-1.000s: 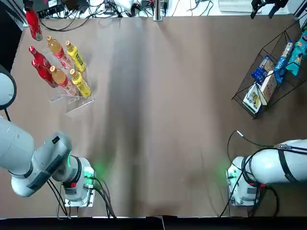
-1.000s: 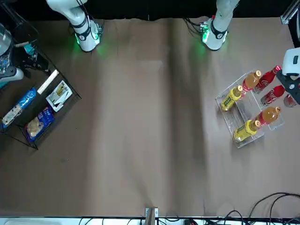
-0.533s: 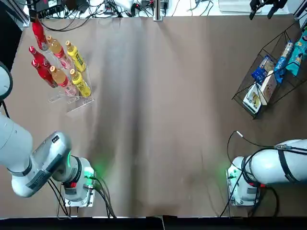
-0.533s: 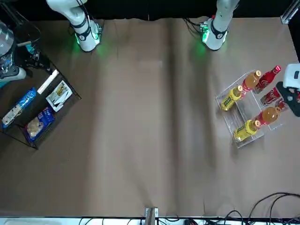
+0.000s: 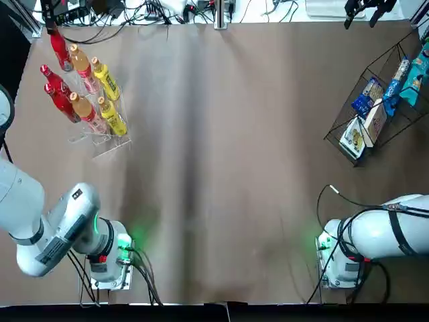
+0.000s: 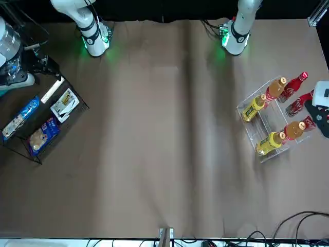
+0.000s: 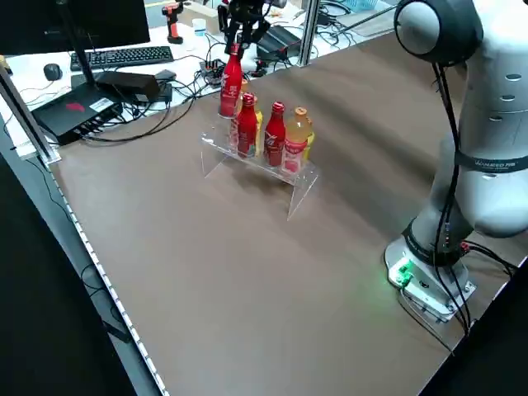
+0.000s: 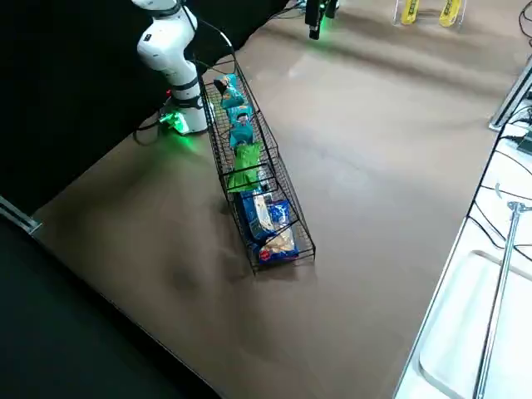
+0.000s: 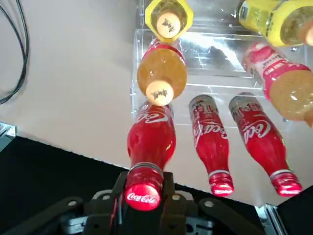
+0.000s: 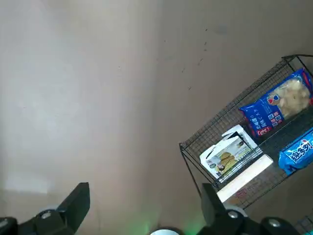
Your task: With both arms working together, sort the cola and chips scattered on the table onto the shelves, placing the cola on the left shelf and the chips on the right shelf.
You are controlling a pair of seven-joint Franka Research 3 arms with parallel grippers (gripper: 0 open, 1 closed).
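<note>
My left gripper (image 9: 142, 198) is shut on the red cap of a cola bottle (image 7: 232, 78). It holds the bottle upright at the far left corner of the left shelf (image 5: 100, 144), beside an amber bottle (image 5: 79, 60). The held cap rides higher than the two other cola bottles (image 5: 48, 74) (image 5: 59, 99) standing on the clear stand. My right gripper (image 5: 365, 8) hangs open and empty high over the table, to the left of the right shelf (image 5: 342, 127). Chips lie in that black wire rack: a green packet (image 8: 245, 170) and two teal ones (image 8: 241, 129) (image 8: 231, 93).
Amber and yellow bottles (image 5: 107, 80) fill the stand's other places. Blue and white boxes (image 8: 270, 220) sit at the rack's lower end. Cables and equipment (image 7: 91, 103) crowd the far edge behind the stand. Both arm bases (image 5: 107, 258) (image 5: 342, 261) stand at the near edge.
The left gripper has carried the cola bottle right and a little nearer, from beyond the stand's corner to beside the far amber bottle. The right gripper drifted slightly left.
</note>
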